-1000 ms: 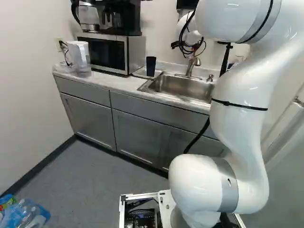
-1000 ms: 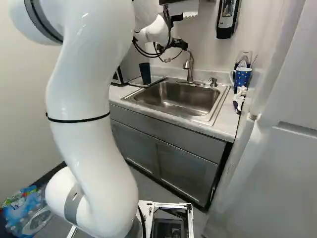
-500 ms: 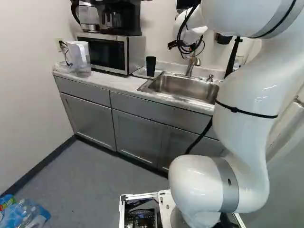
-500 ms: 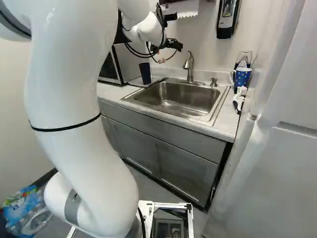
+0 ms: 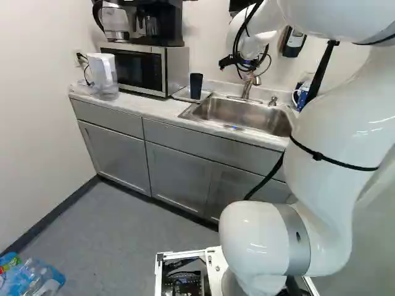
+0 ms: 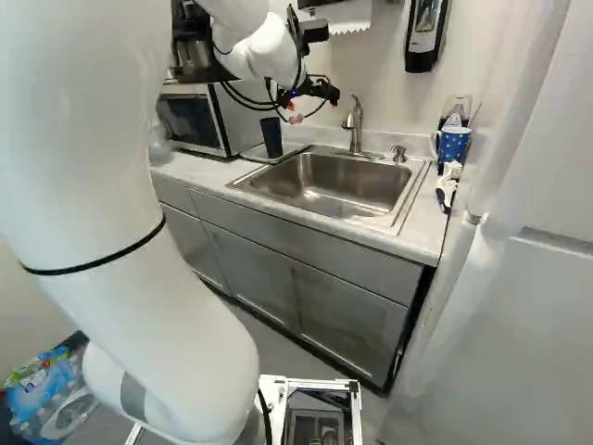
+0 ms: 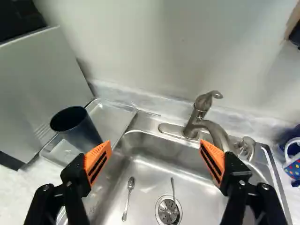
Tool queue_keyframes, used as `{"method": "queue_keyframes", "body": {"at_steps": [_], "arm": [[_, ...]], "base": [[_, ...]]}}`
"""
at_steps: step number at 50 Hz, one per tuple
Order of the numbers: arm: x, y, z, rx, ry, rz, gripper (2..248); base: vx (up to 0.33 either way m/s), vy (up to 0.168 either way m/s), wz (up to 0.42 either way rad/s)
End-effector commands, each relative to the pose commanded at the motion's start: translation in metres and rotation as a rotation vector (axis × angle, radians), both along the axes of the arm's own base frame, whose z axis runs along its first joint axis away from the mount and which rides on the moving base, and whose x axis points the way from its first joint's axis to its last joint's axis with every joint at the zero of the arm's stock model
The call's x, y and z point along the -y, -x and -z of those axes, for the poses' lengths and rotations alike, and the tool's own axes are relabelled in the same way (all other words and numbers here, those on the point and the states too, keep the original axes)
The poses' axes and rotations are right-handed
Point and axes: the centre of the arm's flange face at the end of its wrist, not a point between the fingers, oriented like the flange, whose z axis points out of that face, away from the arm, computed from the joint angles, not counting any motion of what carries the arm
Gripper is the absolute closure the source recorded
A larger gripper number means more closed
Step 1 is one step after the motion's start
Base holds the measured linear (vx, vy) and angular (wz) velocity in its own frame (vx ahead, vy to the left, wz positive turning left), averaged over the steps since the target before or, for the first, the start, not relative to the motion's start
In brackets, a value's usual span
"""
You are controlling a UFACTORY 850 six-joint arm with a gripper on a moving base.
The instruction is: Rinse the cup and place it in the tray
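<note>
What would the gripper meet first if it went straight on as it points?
The gripper would probably meet the sink's back rim or the backsplash first; depth is unclear, and one finger might brush the faucet.

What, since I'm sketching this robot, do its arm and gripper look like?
The arm is glossy white and rounded, with grey bands, black straps and looping black cables. The gripper is black and two-fingered, its orange pads striped dark.

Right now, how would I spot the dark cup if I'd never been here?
Find the metal sink, then the flat tray between it and the microwave. On that tray stands a tall, dark, plain cup. No handle shows on it, while the blue mug across the sink has a handle and spots.
</note>
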Motion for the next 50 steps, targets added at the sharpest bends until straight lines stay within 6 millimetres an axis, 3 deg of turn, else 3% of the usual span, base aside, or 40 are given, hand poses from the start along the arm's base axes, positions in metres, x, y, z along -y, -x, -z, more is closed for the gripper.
{"method": "queue_keyframes", "body": {"at_steps": [24,50], "arm": [[-0.002,0.051,0.009,-0.113,-0.018,0.022,3],[0.016,0.084,0.018,-0.229,-0.043,0.081,3]], "base": [[0.0,0.0,0.0],[0.0,0.0,0.0]]}}
